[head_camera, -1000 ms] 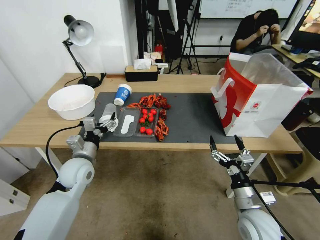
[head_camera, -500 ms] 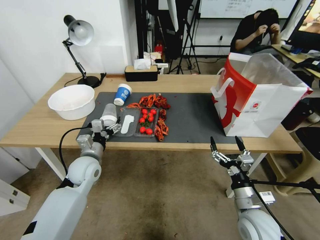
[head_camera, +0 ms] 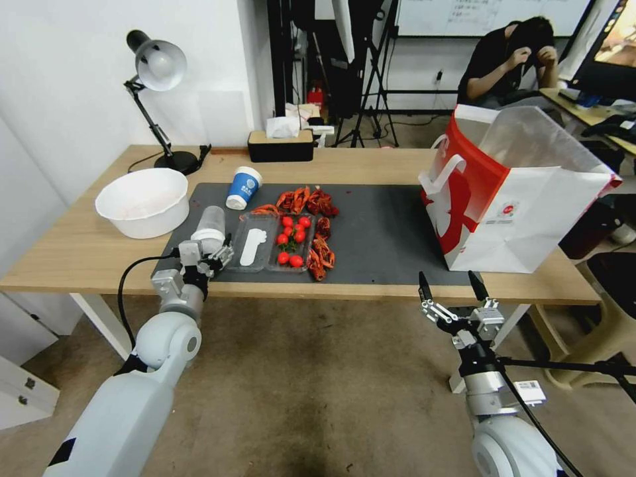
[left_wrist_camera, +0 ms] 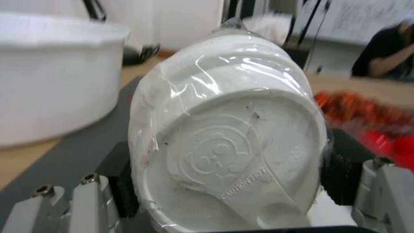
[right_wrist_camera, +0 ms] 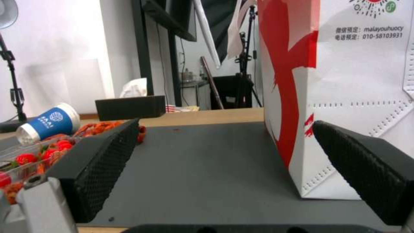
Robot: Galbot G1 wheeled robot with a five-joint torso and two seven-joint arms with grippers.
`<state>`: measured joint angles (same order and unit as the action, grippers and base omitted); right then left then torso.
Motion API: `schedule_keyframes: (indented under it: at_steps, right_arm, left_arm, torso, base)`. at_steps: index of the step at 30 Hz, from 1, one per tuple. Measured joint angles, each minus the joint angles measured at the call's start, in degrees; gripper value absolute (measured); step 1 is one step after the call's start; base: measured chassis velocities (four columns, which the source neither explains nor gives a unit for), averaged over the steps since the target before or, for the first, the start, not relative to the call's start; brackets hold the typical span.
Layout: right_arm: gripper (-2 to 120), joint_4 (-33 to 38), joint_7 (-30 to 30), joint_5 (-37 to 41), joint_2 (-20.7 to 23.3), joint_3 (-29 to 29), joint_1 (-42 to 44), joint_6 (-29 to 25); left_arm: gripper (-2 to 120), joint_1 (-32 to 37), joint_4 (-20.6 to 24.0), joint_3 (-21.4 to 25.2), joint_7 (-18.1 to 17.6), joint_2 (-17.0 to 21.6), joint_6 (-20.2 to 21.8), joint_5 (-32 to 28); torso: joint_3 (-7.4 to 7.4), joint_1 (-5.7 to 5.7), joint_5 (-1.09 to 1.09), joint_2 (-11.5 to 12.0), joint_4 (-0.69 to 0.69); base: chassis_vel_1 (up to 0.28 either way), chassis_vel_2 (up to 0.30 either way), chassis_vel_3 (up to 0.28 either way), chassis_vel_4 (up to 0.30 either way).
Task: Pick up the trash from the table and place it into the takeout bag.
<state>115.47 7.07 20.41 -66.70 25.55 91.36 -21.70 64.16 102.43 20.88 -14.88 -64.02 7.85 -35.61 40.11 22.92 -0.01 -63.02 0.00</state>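
A clear plastic cup [head_camera: 211, 224] with a white lid [left_wrist_camera: 233, 152] lies on its side at the left end of the dark mat [head_camera: 377, 232] on the table [head_camera: 371, 162]. My left gripper [head_camera: 213, 250] is shut on its lid end, with a black pad [left_wrist_camera: 338, 168] pressed against each side. A blue-and-white paper cup [head_camera: 244, 187] lies on its side farther back on the mat. The white and red takeout bag [head_camera: 523, 199] stands open at the right end. Above the table's front edge, in front of the bag, my right gripper [head_camera: 447, 281] hangs open and holds nothing.
A big white bowl [head_camera: 142, 202] sits left of the mat, with a desk lamp [head_camera: 156, 66] and a black tissue box [head_camera: 281, 146] behind. A clear tray of tomatoes [head_camera: 291, 242] and red crayfish shells [head_camera: 308, 199] lie beside the plastic cup.
My left gripper came down toward the table, turning the plastic cup with it. The right gripper stayed put.
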Motion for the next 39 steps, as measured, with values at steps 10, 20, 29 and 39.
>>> schedule_keyframes:
  at_steps: [10, 20, 29, 39]
  right_arm:
    - [100, 0.0, 0.0, -0.2, -0.2, -0.2, -0.1, 0.1]
    - [100, 1.3, 0.3, -2.0, -1.2, 0.0, 1.4, 0.1]
    - [100, 3.1, 0.6, -4.4, -3.5, 2.0, 3.6, 0.2]
    - [100, 4.3, 0.7, -6.0, -5.5, 3.7, 4.9, 0.2]
  left_arm:
    - [74, -0.2, 0.8, 0.3, 6.2, 0.3, -8.2, -2.5]
    - [74, -7.3, 1.7, -4.5, 19.9, 2.6, -14.4, -7.3]
    - [74, -24.8, -1.6, -19.1, 21.6, 3.8, -13.8, -12.7]
    - [74, -49.1, -10.8, -37.9, 21.7, -4.8, -12.6, -17.0]
  torso:
    - [0.00, 0.00, 0.00, 0.0, 0.00]
    - [0.00, 0.00, 0.01, 0.0, 0.00]
    - [0.00, 0.00, 0.00, 0.0, 0.00]
    - [0.00, 0.01, 0.05, 0.0, -0.01]
  base:
    - [0.000, 0.000, 0.000, 0.000]
    - [0.000, 0.000, 0.000, 0.000]
    - [0.000, 0.000, 0.000, 0.000]
    - [0.000, 0.000, 0.000, 0.000]
